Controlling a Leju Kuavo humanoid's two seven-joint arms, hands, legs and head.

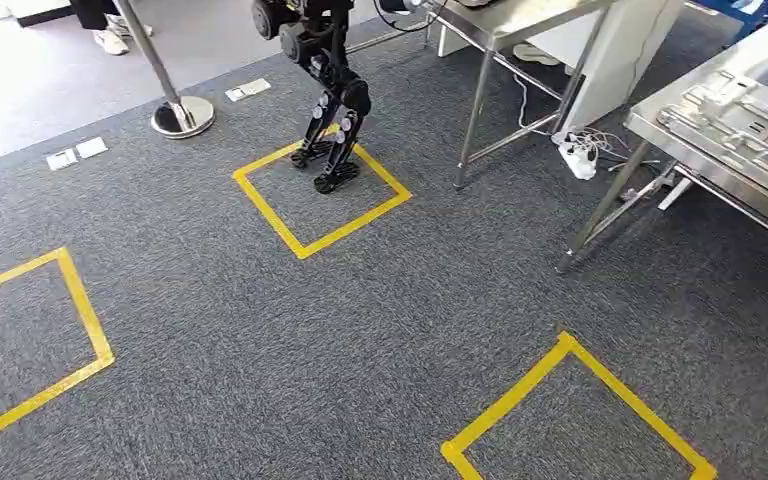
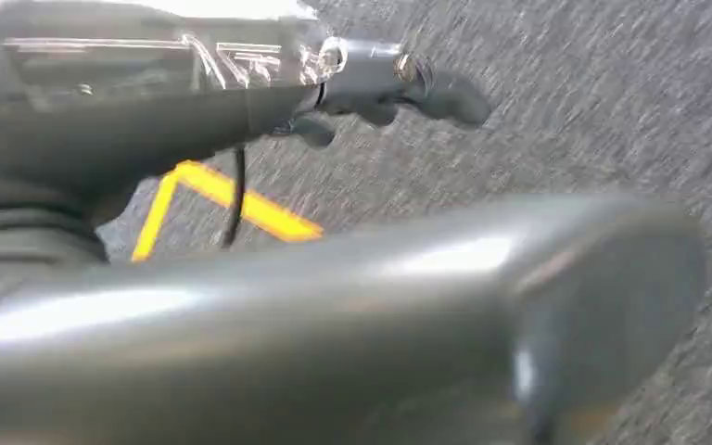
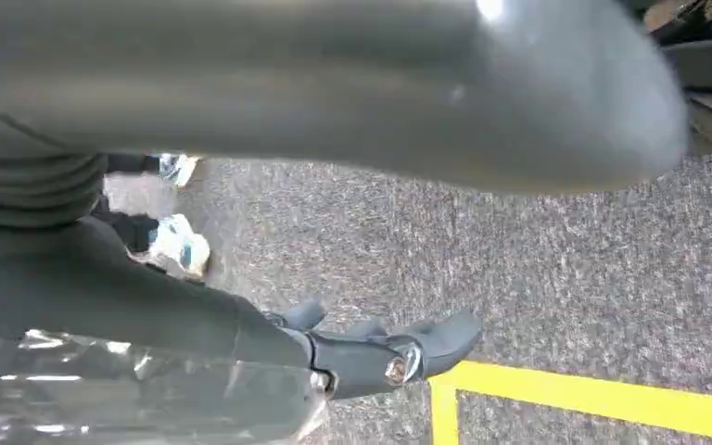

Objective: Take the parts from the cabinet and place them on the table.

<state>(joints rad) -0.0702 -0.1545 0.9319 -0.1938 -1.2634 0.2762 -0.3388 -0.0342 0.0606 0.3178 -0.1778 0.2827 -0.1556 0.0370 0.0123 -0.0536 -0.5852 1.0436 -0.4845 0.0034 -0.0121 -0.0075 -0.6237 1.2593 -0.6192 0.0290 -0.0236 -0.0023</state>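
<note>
**Two empty hands over the grey floor**

Head view: A grey carpet [image 1: 390, 330] has squares of yellow tape [image 1: 320, 205] on it. The black legs of another robot [image 1: 332, 110] stand inside one square. A silver post [image 1: 175, 100] stands near it. A steel table [image 1: 660, 125] stands by the carpet's edge, and flat metal parts [image 1: 750, 115] lie on top of it. A white plug strip [image 1: 580, 155] lies on the floor beside the table's leg.

Left wrist view: The left hand [image 2: 334, 297] holds nothing. Its thick grey thumb is apart from its dark fingers [image 2: 445, 93], which reach out straight. The carpet is past the fingertips. A corner of yellow tape shows in the gap between thumb and fingers.

Right wrist view: The right hand [image 3: 241, 111] holds nothing too. Its fingers [image 3: 436, 338] are stretched out, away from the thumb. Yellow tape lies just past the fingertips. A person's light shoes [image 3: 181, 246] stand on the floor between thumb and fingers.
</note>
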